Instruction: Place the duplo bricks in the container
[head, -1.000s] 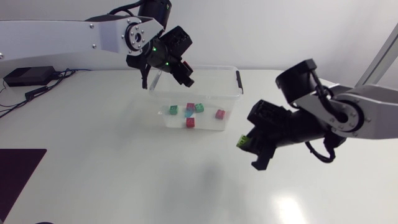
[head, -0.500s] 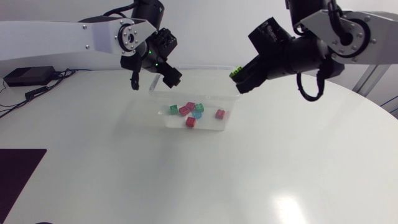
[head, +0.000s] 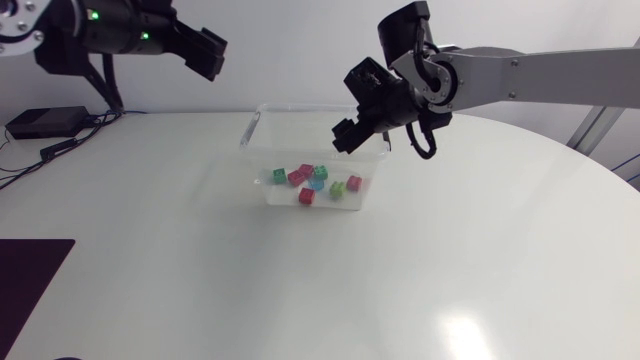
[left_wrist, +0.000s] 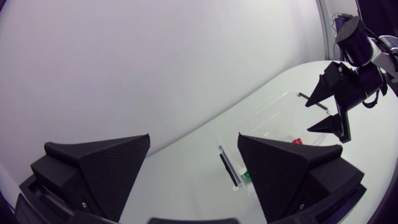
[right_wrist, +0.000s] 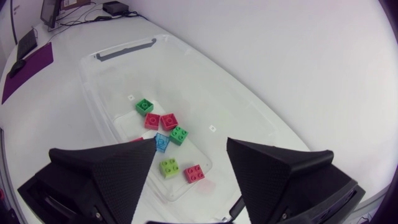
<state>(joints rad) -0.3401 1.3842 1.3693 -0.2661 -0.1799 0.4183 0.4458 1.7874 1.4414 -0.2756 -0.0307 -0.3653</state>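
The clear plastic container (head: 300, 108) stands at the table's back middle. Several duplo bricks lie on its floor, among them a dark green one (head: 279, 175), a blue one (head: 316, 184), a red one (head: 306, 196) and a lime green one (head: 338, 188). My right gripper (head: 346, 132) hangs open over the container's right half with nothing in it. Its wrist view looks down between the open fingers (right_wrist: 106, 171) onto the lime brick (right_wrist: 168, 167) and a red brick (right_wrist: 194, 173). My left gripper (head: 211, 52) is open and empty, high up and left of the container (left_wrist: 277, 112).
A black box with cables (head: 42, 122) sits at the table's far left edge. A dark purple mat (head: 28, 270) lies at the front left. In the left wrist view my right gripper (left_wrist: 333, 106) shows above the container's far end.
My right arm swung from the front right to above the container and opened; the lime green brick it carried now lies inside. My left arm drew back up and left, its gripper opening.
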